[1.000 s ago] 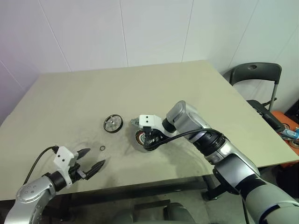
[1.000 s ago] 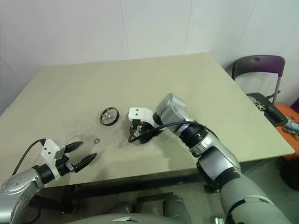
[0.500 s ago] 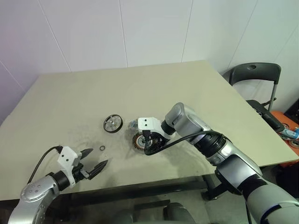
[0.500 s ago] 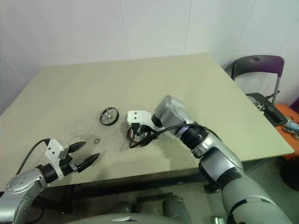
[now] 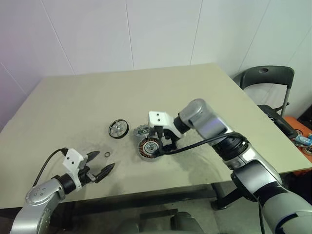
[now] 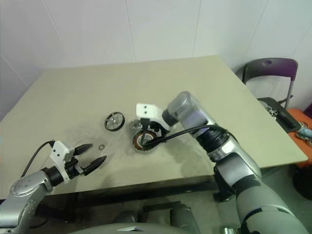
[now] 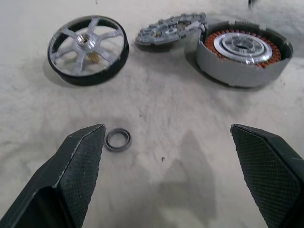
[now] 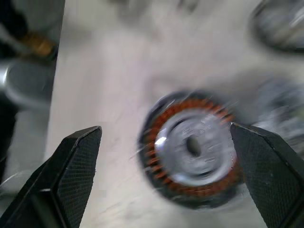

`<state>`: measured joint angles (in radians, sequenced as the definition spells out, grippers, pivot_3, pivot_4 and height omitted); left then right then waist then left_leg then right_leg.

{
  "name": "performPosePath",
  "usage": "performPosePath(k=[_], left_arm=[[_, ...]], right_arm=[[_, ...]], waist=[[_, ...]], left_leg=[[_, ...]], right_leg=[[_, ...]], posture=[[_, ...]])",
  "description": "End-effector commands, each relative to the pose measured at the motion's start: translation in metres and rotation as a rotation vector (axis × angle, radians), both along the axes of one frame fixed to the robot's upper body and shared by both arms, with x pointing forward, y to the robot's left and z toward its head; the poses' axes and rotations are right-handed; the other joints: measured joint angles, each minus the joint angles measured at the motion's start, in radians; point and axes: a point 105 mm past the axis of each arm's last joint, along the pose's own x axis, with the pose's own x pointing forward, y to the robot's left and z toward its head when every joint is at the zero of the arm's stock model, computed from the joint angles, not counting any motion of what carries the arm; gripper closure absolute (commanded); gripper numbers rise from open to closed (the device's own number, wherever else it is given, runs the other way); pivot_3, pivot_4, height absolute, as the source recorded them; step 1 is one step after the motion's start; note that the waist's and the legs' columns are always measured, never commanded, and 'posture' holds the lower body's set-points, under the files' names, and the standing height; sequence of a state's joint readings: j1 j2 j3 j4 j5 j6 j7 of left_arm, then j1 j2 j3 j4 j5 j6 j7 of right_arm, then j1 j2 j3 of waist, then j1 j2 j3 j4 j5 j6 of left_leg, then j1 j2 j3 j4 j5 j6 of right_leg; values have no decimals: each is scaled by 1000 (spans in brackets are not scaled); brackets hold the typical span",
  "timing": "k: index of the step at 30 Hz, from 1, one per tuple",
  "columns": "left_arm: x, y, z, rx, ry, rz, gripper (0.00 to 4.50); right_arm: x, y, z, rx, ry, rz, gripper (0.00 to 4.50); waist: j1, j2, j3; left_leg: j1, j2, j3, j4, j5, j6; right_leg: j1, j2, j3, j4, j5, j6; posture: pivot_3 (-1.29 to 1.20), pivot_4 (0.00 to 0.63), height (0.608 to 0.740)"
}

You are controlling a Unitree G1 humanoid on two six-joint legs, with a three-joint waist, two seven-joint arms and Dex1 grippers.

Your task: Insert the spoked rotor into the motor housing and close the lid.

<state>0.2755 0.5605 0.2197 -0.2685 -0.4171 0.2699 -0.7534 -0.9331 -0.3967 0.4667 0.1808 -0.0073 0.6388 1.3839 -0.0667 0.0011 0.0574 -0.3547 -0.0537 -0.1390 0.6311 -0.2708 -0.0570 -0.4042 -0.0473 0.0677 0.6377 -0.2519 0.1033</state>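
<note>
The spoked rotor [image 5: 118, 128], black-rimmed with silver spokes, lies flat on the table. To its right the grey notched lid [image 5: 142, 130] rests tilted, touching the motor housing [image 5: 148, 147], which lies flat with its copper windings up. My right gripper [image 5: 164, 143] hovers open just above and right of the housing, holding nothing; the right wrist view looks down on the housing [image 8: 192, 147] between its wide fingers. My left gripper [image 5: 105, 161] is open and empty near the table's front left. Its wrist view faces the rotor [image 7: 88, 49], lid [image 7: 171, 31] and housing [image 7: 243, 50].
A tiny thin ring [image 5: 107, 154] lies on the table just ahead of the left gripper's fingers. A dark chair [image 5: 265, 78] stands off the table's right side. The beige table [image 5: 97, 97] stretches bare toward the far wall.
My right gripper opened, let go of the motor housing and rose above it. The housing now lies flat, with its windings uncovered. The left gripper stayed where it was.
</note>
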Motion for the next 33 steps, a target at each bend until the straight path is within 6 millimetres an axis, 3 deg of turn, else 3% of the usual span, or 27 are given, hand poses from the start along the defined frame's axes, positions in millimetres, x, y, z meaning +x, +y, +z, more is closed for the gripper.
performPosePath(k=[1, 8, 13, 22, 33], left_arm=[[3, 6, 7, -7, -47, 42, 0], [4, 27, -3, -20, -45, 139, 0], [4, 40, -14, -34, -26, 183, 0], [16, 46, -22, -15, -49, 188, 0], [37, 31, -24, -6, -50, 92, 0]], right_arm=[[0, -13, 20, 245, -31, 27, 10], [8, -50, 10, 339, -117, -11, 10], [11, -68, -5, 320, -42, -69, 10], [11, -76, -21, 338, -29, -97, 10], [12, -74, -26, 329, -37, -94, 10]], waist=[[1, -1, -1], [10, -1, -1], [20, -1, -1], [31, -1, -1], [28, -2, -1]], left_leg=[[0, 0, 0, 0, 0, 0], [1, 0, 2, 1, 0, 0], [2, 0, 2, 1, 0, 0], [2, 0, 2, 2, 0, 0], [2, 0, 2, 2, 0, 0]], right_leg=[[0, 0, 0, -1, 0, 0], [1, 0, 0, -1, 0, 0], [3, 1, 0, -1, 0, -1], [3, 1, 0, -1, 0, -1], [4, 1, 0, -1, 1, 0]], posture=[[0, 0, 740], [0, 0, 740], [0, 0, 740], [0, 0, 740], [0, 0, 740]])
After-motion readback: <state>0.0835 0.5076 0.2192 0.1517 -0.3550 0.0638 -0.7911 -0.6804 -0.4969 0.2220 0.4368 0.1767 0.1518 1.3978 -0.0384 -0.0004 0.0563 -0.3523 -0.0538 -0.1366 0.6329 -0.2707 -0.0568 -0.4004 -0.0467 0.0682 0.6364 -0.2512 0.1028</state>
